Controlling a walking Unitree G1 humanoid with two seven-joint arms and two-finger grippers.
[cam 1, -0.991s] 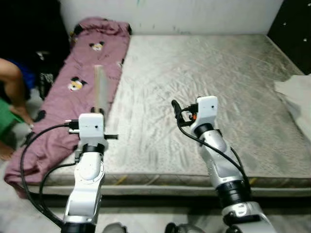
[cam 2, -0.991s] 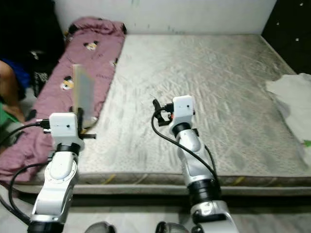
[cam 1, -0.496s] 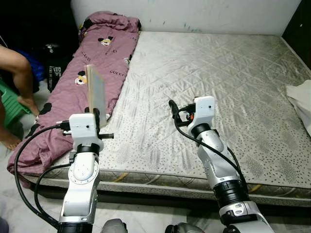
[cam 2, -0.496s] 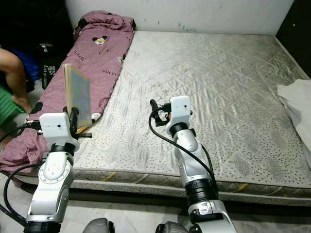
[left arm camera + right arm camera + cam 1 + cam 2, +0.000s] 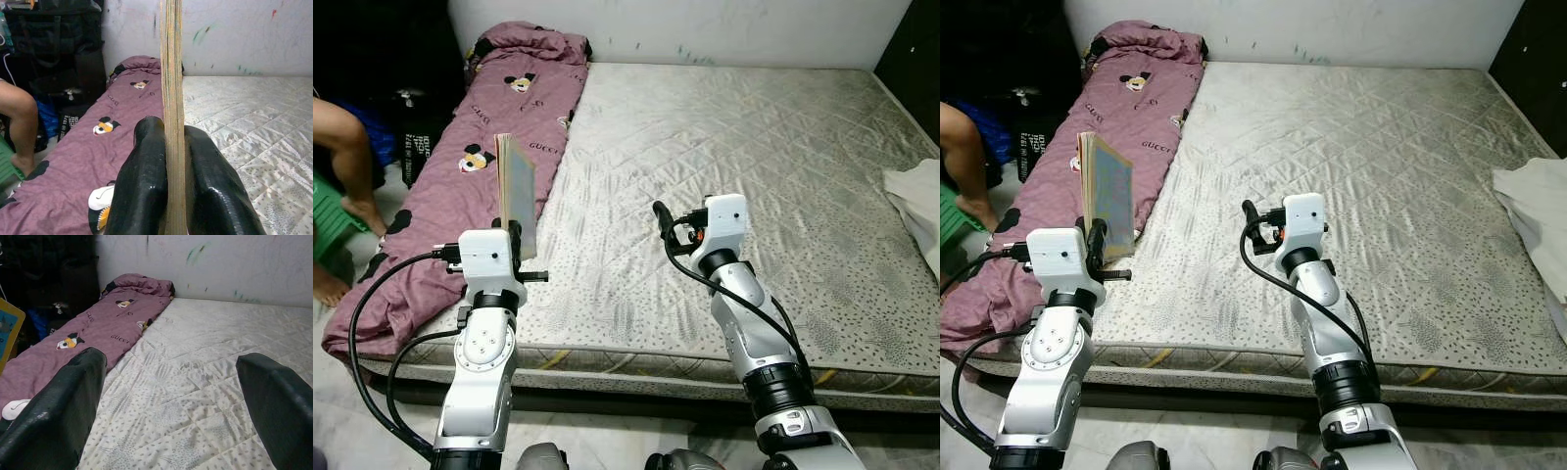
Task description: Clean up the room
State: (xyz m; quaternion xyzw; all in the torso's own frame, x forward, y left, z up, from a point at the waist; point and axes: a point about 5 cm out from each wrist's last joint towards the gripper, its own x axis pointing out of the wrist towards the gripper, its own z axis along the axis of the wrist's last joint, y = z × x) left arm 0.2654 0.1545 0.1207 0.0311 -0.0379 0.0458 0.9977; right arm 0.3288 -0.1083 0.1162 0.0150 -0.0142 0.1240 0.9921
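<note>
The left end effector (image 5: 168,196) clamps a thin book (image 5: 1105,196) upright, page edges between its fingers, over the mattress (image 5: 734,147) edge; the right end effector (image 5: 171,396) hovers wide, holding nothing.

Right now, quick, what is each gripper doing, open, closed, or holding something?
Left gripper: closed on a thin book, held upright on edge.
Right gripper: open, holding nothing, over the mattress.
</note>
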